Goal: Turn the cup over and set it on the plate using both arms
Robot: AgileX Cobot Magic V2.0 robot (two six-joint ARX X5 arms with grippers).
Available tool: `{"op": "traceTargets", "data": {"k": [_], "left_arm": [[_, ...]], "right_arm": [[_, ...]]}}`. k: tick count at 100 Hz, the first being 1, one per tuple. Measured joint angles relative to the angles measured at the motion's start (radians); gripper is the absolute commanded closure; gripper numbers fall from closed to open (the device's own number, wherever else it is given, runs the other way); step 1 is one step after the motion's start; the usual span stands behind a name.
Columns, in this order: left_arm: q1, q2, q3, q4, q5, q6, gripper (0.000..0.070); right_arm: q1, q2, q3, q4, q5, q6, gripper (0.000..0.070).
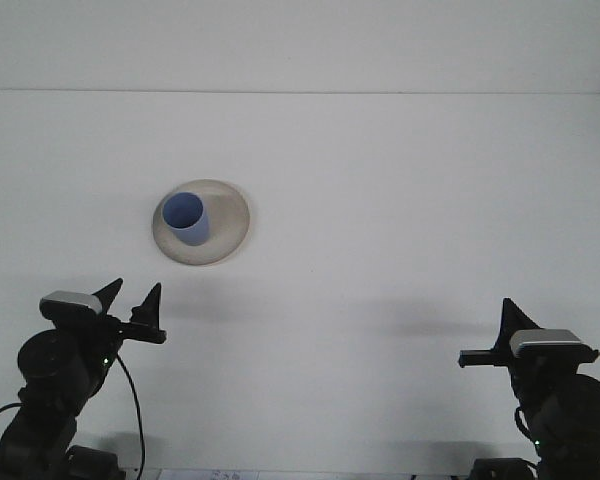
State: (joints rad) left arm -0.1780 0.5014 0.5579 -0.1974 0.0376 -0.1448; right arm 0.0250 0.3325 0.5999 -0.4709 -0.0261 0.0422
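A blue cup (186, 217) stands upright, mouth up, on the left part of a round beige plate (228, 225) in the middle-left of the white table. My left gripper (132, 298) is low at the front left, well clear of the plate. It is open, its two pointed fingers (152, 301) spread apart with nothing between them. My right gripper (500, 335) sits low at the front right, far from cup and plate, holding nothing.
The white table (400, 200) runs back to a pale wall edge at the top. Both arm bases and a black cable (128, 395) sit along the front edge.
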Motion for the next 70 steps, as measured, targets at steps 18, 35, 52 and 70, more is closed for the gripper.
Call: {"op": "traceTargets", "data": {"k": [18,35,52,70], "left_arm": [[0.000,-0.056,-0.023,0.007,-0.013,0.000,0.0689],[0.000,-0.059,-0.023,0.007,-0.013,0.000,0.0687],[0.000,-0.059,-0.023,0.007,-0.013,0.000,0.0687],[0.000,-0.059,-0.023,0.007,-0.013,0.000,0.0687]], "right_arm": [[0.000,0.000,0.000,0.000,0.000,0.000,0.0700],[0.000,0.000,0.000,0.000,0.000,0.000,0.0700],[0.000,0.000,0.000,0.000,0.000,0.000,0.0700],[0.000,0.000,0.000,0.000,0.000,0.000,0.0700]]}}
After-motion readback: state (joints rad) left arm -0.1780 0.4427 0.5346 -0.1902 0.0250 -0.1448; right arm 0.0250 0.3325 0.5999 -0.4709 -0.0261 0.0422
